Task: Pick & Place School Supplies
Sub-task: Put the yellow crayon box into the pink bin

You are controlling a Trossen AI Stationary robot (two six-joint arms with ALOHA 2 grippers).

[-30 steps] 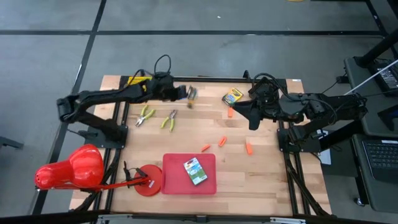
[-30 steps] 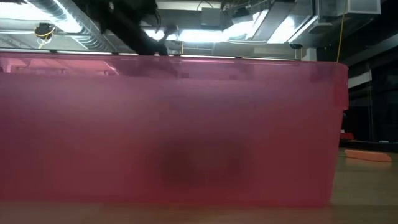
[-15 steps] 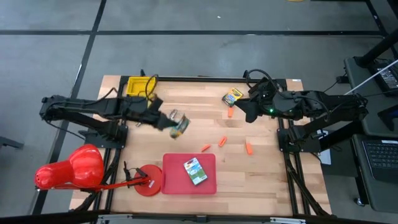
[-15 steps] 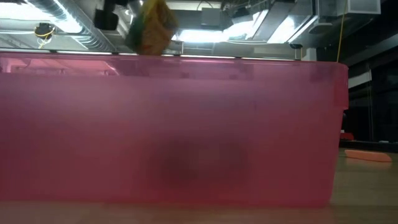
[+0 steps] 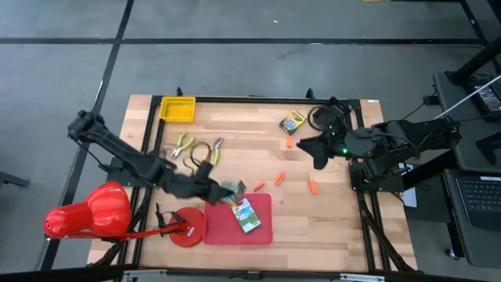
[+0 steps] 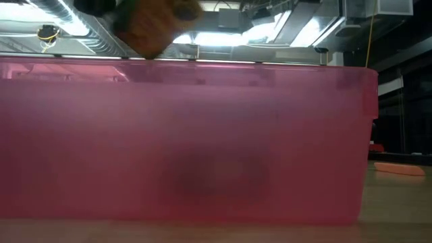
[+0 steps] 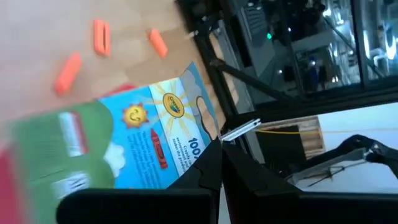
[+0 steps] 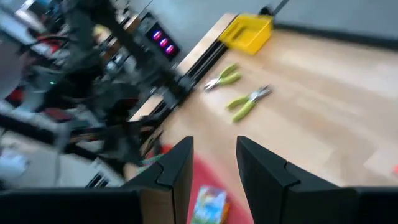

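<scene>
My left gripper (image 5: 223,189) is shut on a yellow-green crayon box (image 5: 236,188) over the far left corner of the flat red tray (image 5: 219,229). The low view shows the box (image 6: 154,23) above the tray wall (image 6: 189,142). A green-white pack (image 5: 245,215) lies flat in the tray. A second crayon box (image 5: 293,121) lies near the far edge. Short orange sticks (image 5: 279,178) are scattered mid-table. Two yellow-green-handled pliers (image 5: 184,145) lie left of centre. My right gripper (image 5: 317,153) hovers open at the right, holding nothing. My left gripper holds the crayon box by one edge (image 7: 202,146), pinched between the two fingers (image 7: 208,171). The fingers come slanting from the table's left. The box is lifted clear, sticking out beyond the fingertips with its printed face (image 7: 149,140) toward the wrist camera.
A yellow bin (image 5: 178,108) sits at the far left edge. A big red cone-shaped object (image 5: 86,211) and a red disc (image 5: 188,227) lie at the near left. Bare wood lies between the tray and the right arm.
My left gripper, shut on the crayon box throughout, has swept from the far edge beside the yellow bin toward the near edge. It now stands at the red tray's far left corner. The yellow bin and the pliers, covered by the arm before, show again.
</scene>
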